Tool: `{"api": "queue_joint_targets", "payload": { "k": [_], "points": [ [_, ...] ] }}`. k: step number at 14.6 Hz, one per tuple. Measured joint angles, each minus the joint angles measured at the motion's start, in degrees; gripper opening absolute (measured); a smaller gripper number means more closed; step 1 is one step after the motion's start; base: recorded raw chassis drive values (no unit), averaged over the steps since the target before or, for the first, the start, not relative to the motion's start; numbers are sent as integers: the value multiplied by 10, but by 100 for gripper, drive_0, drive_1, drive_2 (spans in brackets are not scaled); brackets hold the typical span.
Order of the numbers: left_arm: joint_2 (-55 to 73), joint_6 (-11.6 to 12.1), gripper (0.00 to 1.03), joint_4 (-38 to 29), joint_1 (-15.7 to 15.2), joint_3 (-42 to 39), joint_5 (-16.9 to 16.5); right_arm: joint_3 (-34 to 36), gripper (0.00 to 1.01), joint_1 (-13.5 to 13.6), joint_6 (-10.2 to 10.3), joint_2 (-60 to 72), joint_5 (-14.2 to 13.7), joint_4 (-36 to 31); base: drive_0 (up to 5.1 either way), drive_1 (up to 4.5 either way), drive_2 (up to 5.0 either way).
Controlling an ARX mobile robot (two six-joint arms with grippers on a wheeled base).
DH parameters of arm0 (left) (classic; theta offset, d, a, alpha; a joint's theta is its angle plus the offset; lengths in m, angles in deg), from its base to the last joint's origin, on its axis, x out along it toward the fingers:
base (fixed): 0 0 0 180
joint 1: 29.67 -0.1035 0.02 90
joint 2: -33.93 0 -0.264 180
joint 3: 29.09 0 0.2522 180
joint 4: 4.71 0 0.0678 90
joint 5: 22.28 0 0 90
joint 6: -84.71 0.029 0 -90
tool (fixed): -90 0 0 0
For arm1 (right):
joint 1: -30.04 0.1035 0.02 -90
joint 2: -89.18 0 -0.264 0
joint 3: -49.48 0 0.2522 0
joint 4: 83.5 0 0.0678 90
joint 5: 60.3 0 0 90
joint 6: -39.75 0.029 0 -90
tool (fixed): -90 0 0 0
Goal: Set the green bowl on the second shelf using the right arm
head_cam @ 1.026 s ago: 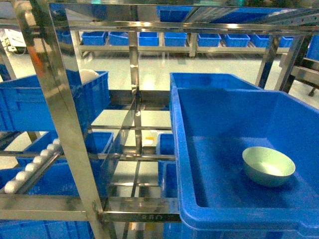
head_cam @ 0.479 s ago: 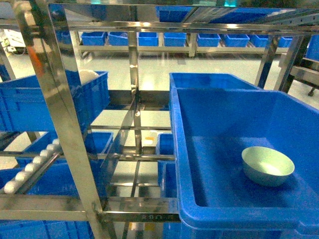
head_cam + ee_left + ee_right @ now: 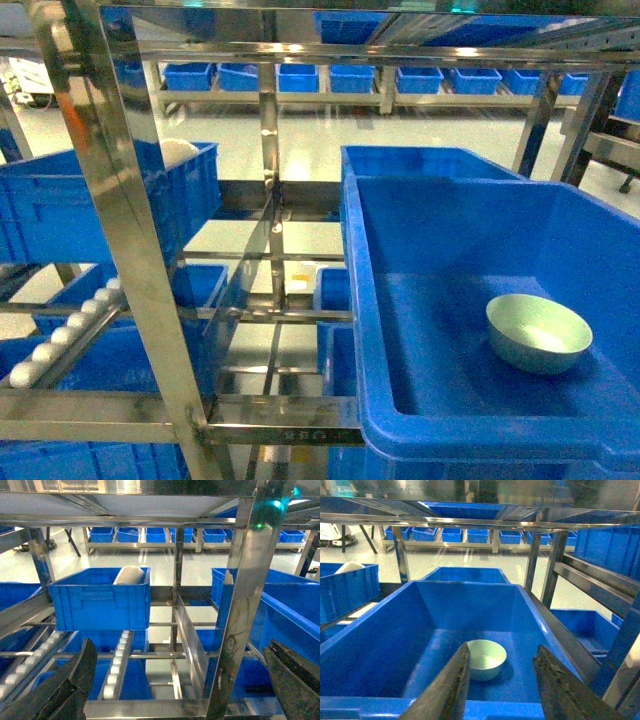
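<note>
The green bowl (image 3: 538, 333) sits upright on the floor of a large blue bin (image 3: 362, 300), towards its right side. In the right wrist view the green bowl (image 3: 487, 659) shows just beyond my right gripper (image 3: 502, 650), which is open and holds nothing. Its left fingertip (image 3: 462, 660) overlaps the bowl's near-left edge in that view, and I cannot tell whether they touch. My left gripper (image 3: 181, 645) is wide open and empty in front of the steel rack (image 3: 245, 605). Neither gripper shows in the head view. Which rack level is the second shelf I cannot tell.
A steel upright (image 3: 120, 230) stands close in front on the left. A blue crate (image 3: 100, 600) holding a white object rests on roller rails (image 3: 117, 665). More blue bins (image 3: 300, 77) line a far rack. A steel side rail (image 3: 570, 640) runs right of the bowl's bin.
</note>
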Motion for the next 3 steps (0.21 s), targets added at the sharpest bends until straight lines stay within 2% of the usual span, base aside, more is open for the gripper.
{"api": "queue_joint_targets", "payload": {
  "k": [3],
  "points": [
    [0, 0, 98, 0, 0, 0, 0, 0, 77, 0, 0, 0, 0, 0, 0, 0, 0]
  ]
}}
